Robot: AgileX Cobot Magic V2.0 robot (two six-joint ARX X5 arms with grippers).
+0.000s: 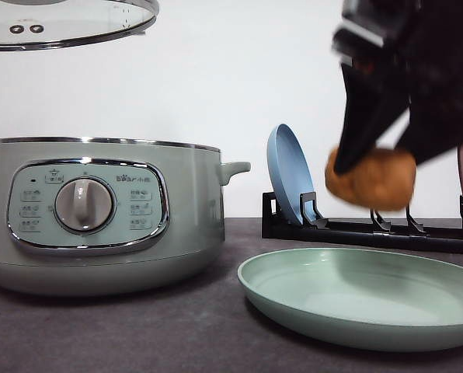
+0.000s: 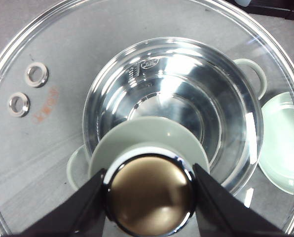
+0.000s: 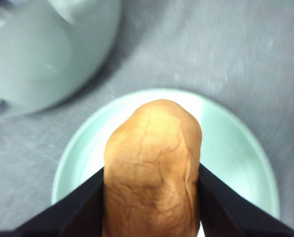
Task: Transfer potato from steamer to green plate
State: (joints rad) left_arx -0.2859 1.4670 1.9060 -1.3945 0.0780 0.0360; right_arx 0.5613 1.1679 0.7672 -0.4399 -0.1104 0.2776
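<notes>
Potato [image 1: 371,177] blurred, partly hidden by right fingers [image 1: 346,159] above green plate [image 1: 356,295]

The green plate [image 1: 363,299] is lying bare, so room is being left for lowering straight down onto it. Behind it, passage is being blocked by the rack [image 1: 371,229] with the upright blue plate [image 1: 288,175]; to the left, by the steamer [image 1: 99,217].

Right gripper [image 3: 152,197] clamped on potato [image 3: 152,168], dark fingers [image 3: 83,207] pressing both sides. Potato held above green plate [image 3: 236,148], w/ plate resting on grey table [image 3: 211,44]. Steamer [image 3: 43,49] near plate rim, blurred.
</notes>
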